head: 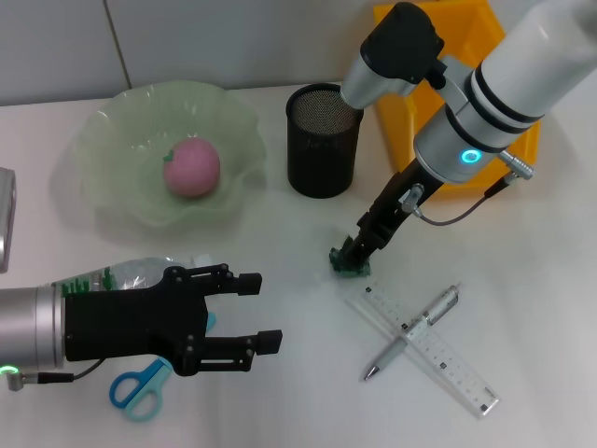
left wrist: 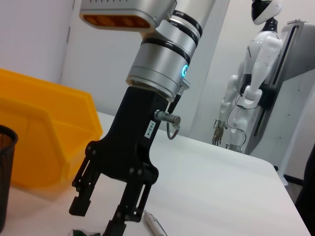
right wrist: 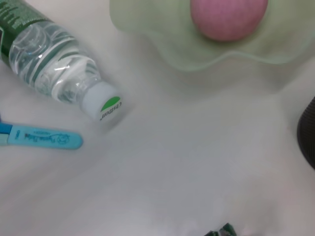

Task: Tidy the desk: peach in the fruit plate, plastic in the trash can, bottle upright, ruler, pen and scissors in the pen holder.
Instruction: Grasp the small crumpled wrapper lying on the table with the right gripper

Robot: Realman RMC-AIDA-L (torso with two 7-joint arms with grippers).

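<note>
Meanwhile, on the white bench (head: 522, 280), the right gripper (head: 353, 257) reaches down toward a small crumpled green plastic scrap (head: 346, 264), jaws open, just in front of the black mesh pen holder (head: 322, 140). The left gripper (head: 261, 313) hovers with fingers spread wide and empty above a clear plastic water bottle (right wrist: 51, 64) lying on its side, its white cap (right wrist: 103, 102) bearing a green leaf mark and small unreadable lettering. Blue-handled scissors (head: 140, 387) lie beside it. A pink peach (head: 191, 166) sits in the pale green frilled fruit plate (head: 112, 140). A silver pen (head: 410, 333) crosses a clear ruler (head: 457, 369). A yellow plastic bin (head: 410, 112) stands behind.
</note>
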